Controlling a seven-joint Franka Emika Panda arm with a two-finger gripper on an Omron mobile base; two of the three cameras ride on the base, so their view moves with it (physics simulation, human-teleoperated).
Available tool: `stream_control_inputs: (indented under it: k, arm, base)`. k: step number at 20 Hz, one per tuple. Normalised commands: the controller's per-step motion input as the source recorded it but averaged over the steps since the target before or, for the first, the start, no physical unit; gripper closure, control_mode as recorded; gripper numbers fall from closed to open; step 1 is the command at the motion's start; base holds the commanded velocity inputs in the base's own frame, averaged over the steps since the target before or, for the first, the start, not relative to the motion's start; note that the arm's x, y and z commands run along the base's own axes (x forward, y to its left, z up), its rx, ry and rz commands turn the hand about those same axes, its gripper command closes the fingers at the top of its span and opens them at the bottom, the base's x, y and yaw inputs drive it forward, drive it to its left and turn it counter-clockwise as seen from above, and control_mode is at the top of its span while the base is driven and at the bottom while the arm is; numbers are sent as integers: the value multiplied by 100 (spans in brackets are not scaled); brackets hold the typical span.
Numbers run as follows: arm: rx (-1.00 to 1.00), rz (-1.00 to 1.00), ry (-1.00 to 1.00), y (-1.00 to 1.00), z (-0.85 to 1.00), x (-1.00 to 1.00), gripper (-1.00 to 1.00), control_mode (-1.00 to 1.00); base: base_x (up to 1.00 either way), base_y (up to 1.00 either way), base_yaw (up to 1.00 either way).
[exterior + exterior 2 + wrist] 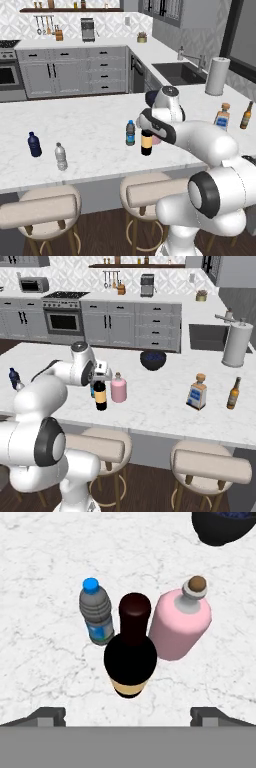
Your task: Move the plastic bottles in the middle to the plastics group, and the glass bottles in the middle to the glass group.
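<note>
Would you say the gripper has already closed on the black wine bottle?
No; in the hand view the gripper is open above the black wine bottle, its fingertips wide apart and clear of it.

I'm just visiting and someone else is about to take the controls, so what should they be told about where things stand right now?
Gripper: open, holding nothing, hovering above the three middle bottles.
Middle of the island: black wine bottle, with the blue-capped plastic bottle and the pink stoppered bottle close on either side of it.
Plastics group: navy bottle and clear grey-capped bottle, toward the island's left end.
Glass group: amber liquor bottle and brown beer bottle, toward the right end.
Done: nothing moved yet, judging by the layout.
Left: all three; the wine bottle, directly under the gripper, looks like the likely first pick.
</note>
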Motion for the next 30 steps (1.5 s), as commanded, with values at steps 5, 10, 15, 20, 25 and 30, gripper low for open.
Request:
stream_control_inputs:
  k: [5, 10, 15, 20, 25, 30]
  arm:
    - [0, 0, -2, 0, -15, 30, -100, -100]
    - [0, 0, 0, 0, -4, 21, -100, -100]
    - [0, 0, 0, 0, -25, 19, -100, -100]
    - [0, 0, 0, 0, -21, 6, -100, -100]
    - [0, 0, 0, 0, -18, 0, -100, -100]
    - [0, 0, 0, 0, -24, 0, -100, -100]
  base:
    - [0, 0, 0]
    - [0, 0, 0]
    - [0, 0, 0]
    - [0, 0, 0]
    - [0, 0, 0]
    - [0, 0, 0]
